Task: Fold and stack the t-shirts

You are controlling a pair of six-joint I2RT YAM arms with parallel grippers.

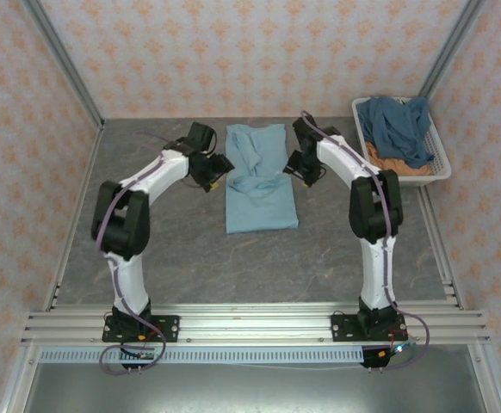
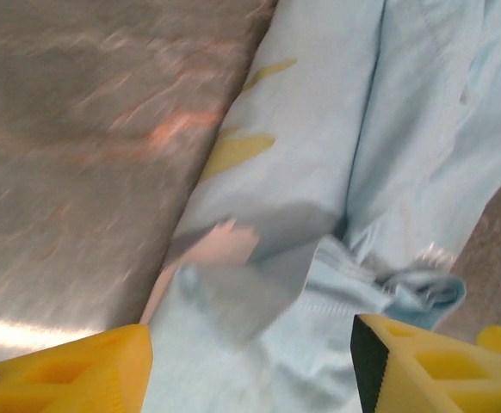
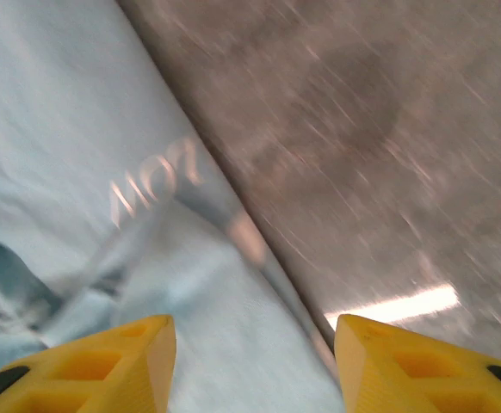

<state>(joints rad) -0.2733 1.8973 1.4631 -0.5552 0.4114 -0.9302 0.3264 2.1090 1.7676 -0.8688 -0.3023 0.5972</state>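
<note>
The left gripper (image 2: 250, 368) and right gripper (image 3: 255, 366) stand open over opposite edges of the light blue t-shirt (image 1: 261, 194). A neat fold, I'd say, needs both pinching level and lifting together.

Pale lettering (image 3: 154, 182) stands on the light blue t-shirt (image 3: 70, 103) near its right edge. It is four blurred characters, roughly "AIOZ" as seen, and not surely readable. Yellow marks (image 2: 238, 153) near its left edge cannot be read.

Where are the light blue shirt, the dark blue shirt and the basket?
Light blue shirt (image 1: 262, 205): top view, flat lower half.
Dark blue shirt (image 1: 397, 125): top view, its middle.
Basket (image 1: 441, 151): top view, right wall.
</note>
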